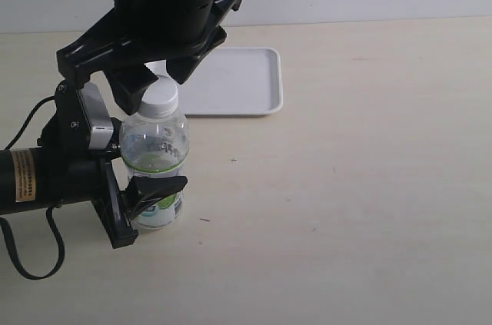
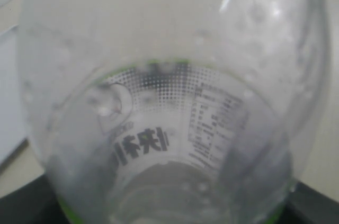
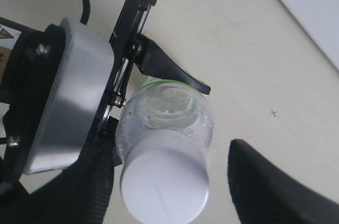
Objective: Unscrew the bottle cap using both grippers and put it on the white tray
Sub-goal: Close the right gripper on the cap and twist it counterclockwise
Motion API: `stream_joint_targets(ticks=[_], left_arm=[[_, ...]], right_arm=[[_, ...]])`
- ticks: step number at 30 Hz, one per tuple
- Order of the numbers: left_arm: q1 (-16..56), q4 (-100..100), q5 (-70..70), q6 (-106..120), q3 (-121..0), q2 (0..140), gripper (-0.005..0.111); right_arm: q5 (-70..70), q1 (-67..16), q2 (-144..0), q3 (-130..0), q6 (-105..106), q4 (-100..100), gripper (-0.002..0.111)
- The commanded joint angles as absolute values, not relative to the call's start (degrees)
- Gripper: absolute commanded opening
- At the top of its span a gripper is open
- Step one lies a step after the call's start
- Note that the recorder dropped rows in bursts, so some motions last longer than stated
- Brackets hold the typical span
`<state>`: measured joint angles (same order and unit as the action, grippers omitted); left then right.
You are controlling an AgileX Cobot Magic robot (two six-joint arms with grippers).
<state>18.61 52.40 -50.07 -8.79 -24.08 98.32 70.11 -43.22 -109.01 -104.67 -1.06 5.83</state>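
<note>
The clear bottle (image 1: 154, 157) with a white-and-green label stands upright on the table, its white cap (image 1: 161, 101) screwed on. My left gripper (image 1: 150, 180) comes in from the left and is shut on the bottle's lower body; one black finger (image 1: 157, 187) crosses the label. In the left wrist view the bottle (image 2: 169, 102) fills the frame. My right gripper (image 1: 159, 84) hangs over the cap from above, open, with a finger on each side. In the right wrist view the cap (image 3: 164, 184) sits between its fingers; one finger (image 3: 270, 187) stands clear of it. The white tray (image 1: 246, 79) lies behind the bottle.
The tray (image 3: 312, 7) holds nothing that shows. Pale tabletop (image 1: 361, 187) stretches to the right of the bottle. The left arm's body with its orange label (image 1: 24, 175) and a black cable (image 1: 31, 263) lie at the left edge.
</note>
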Motion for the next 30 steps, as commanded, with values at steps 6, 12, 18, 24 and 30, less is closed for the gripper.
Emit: stream_joint_targets(ticks=[6,12,18,24,30], left_arm=[[18.93,52.31,-49.44,-9.05,-24.35,97.91,0.0],[18.93,52.31,-49.43,-8.93,-24.35,97.91,0.0],[18.93,52.31,-49.43,-9.07,-24.35,97.91,0.0],[18.93,52.31,-49.2,-9.04,-24.35,97.91,0.0],[18.93,52.31,-49.2,-9.04,-24.35,97.91,0.0]], right_arm=[[69.96,-43.28,-108.86,-104.99,2.34,7.94,0.059],[69.96,-43.28,-108.86,-104.99,2.51,6.46,0.059],[69.96,-43.28,-108.64,-104.99,3.34,6.36,0.059],[69.96,-43.28,-108.64,-104.99,3.35,6.47,0.059],[69.96,-43.28,-107.73,-104.99,4.81,6.39,0.059]])
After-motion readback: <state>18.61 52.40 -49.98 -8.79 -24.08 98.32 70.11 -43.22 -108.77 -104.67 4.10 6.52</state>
